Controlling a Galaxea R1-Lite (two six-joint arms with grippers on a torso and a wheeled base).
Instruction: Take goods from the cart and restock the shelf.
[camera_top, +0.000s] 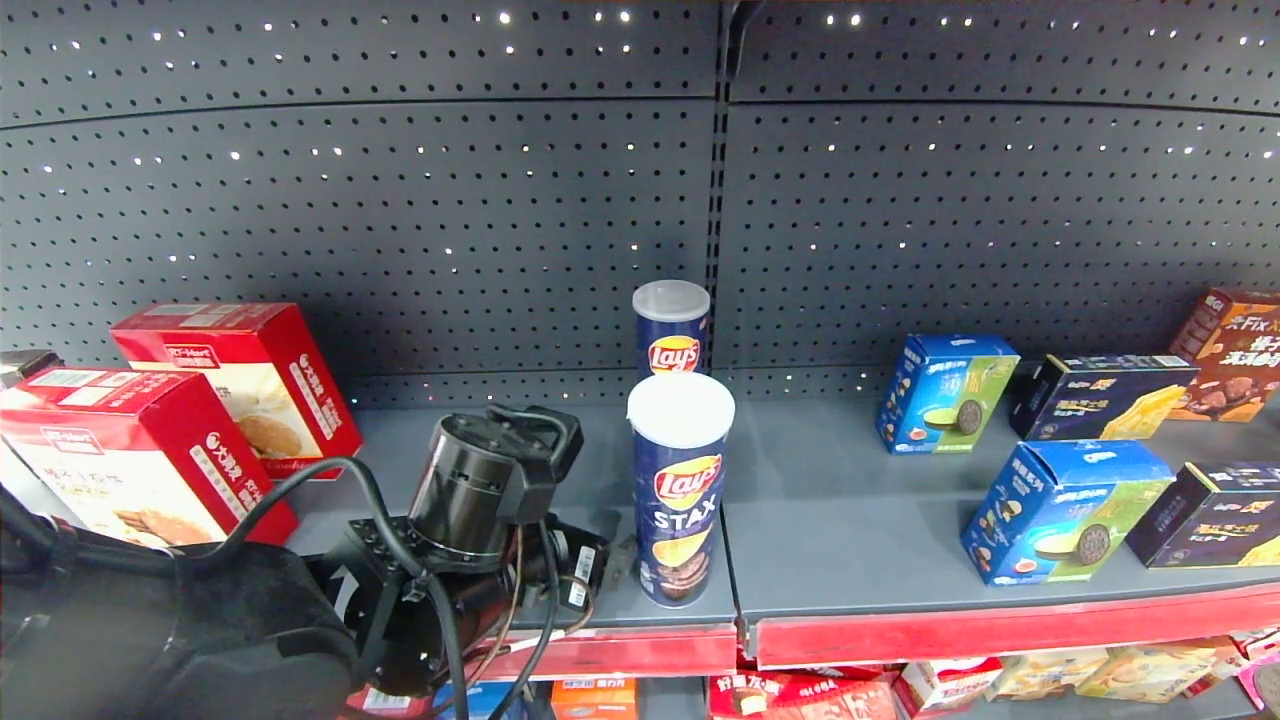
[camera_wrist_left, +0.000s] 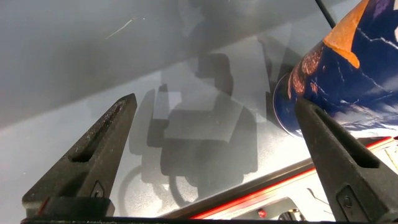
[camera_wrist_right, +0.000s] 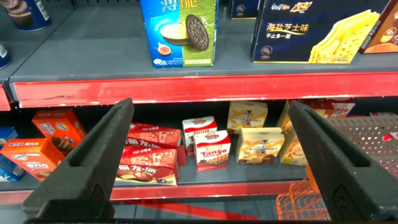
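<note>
Two dark blue chip cans stand on the grey shelf (camera_top: 850, 520): the front can (camera_top: 680, 490) near the shelf's edge, the back can (camera_top: 672, 330) against the pegboard. My left gripper (camera_top: 606, 560) sits low over the shelf just left of the front can. In the left wrist view this gripper (camera_wrist_left: 216, 106) is open with bare shelf between its fingers, and the can's base (camera_wrist_left: 339, 81) lies just outside one finger. My right gripper (camera_wrist_right: 211, 107) is open and holds nothing, out in front of the shelf's red edge strip (camera_wrist_right: 205, 87).
Red biscuit boxes (camera_top: 150, 450) stand left of the left arm. Blue cookie boxes (camera_top: 1060, 510) and dark boxes (camera_top: 1210, 515) fill the right. The lower shelf holds several snack boxes (camera_wrist_right: 211, 146). An orange basket (camera_wrist_right: 308, 202) sits low by the right gripper.
</note>
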